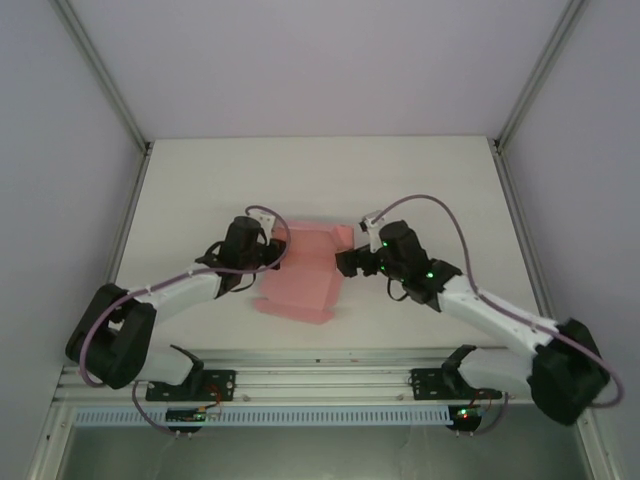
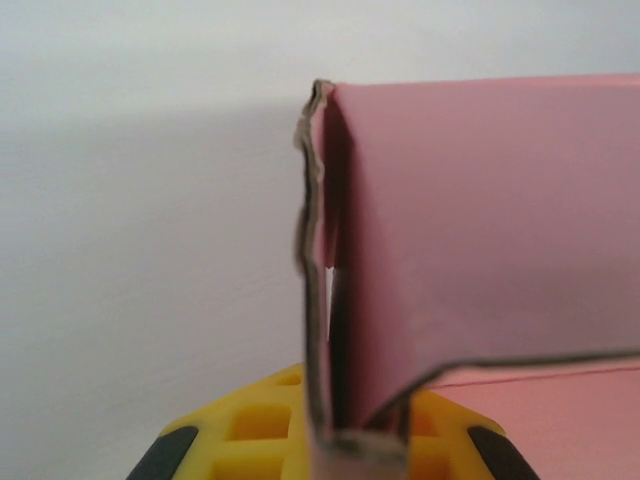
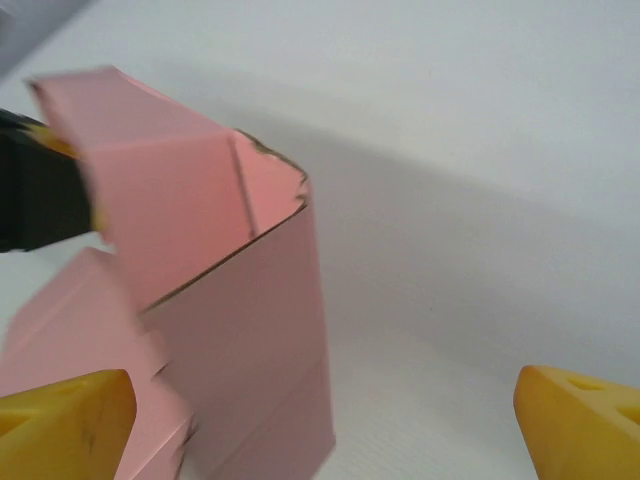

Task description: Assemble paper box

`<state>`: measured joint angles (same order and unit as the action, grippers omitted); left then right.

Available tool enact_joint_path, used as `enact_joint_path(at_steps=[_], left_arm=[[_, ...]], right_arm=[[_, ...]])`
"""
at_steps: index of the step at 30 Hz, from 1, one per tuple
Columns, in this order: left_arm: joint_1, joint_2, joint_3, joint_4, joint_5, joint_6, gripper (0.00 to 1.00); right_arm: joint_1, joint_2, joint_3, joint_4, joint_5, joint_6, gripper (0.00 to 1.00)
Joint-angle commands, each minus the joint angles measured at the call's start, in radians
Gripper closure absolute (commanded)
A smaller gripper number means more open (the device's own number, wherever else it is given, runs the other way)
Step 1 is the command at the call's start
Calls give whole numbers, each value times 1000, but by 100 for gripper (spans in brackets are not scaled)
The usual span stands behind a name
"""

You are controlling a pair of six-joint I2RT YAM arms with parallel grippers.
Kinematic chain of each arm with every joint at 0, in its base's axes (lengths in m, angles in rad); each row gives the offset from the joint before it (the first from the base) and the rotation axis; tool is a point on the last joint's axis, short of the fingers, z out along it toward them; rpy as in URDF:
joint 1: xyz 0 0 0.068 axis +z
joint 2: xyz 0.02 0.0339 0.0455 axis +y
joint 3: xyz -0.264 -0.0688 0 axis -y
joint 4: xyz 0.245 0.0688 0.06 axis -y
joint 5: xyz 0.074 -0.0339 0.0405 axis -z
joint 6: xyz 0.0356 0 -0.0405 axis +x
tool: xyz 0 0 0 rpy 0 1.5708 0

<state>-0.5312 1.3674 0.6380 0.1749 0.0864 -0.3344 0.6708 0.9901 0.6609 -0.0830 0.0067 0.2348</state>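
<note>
Half-folded pink paper box [image 1: 305,270] mid-table, side walls raised, near flap still flat.

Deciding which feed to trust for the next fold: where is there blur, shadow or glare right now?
Top external: even light, no glare, the paper box reasonably crisp. Left wrist: frayed card edge sharp, the pink panel soft, faint shadow beside it. Right wrist: upper left flap smeared, soft shadow on the table.

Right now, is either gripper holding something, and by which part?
The left gripper pinches the paper box by an upright wall's edge; the right gripper is open, holding nothing.
</note>
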Motion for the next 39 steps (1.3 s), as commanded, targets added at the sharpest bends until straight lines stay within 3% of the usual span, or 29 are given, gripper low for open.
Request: enact_joint_path(at_steps=[1, 5, 8, 11, 16, 24, 30, 34, 39], left_arm=[[8, -47, -8, 13, 29, 10, 100], [8, -75, -29, 35, 44, 27, 100], [10, -88, -32, 32, 49, 32, 100], [10, -91, -33, 35, 59, 32, 100], [10, -89, -32, 39, 71, 32, 100], [10, -71, -23, 52, 85, 22, 100], [8, -54, -13, 52, 93, 14, 100], [9, -63, -15, 34, 73, 19, 100], [9, -86, -24, -6, -2, 24, 100]], right_arm=[[-39, -141, -47, -97, -11, -11, 1], [-207, -240, -80, -114, -71, 78, 2], [-356, -215, -80, -108, -322, 72, 5], [-390, -142, -71, -46, -454, 33, 10], [-342, 23, -3, -6, -575, -12, 18], [-214, 257, 130, 31, -612, -55, 35], [-123, 404, 217, 91, -614, -26, 39], [-108, 430, 242, 74, -548, -14, 41], [-114, 317, 207, -21, -484, -20, 41]])
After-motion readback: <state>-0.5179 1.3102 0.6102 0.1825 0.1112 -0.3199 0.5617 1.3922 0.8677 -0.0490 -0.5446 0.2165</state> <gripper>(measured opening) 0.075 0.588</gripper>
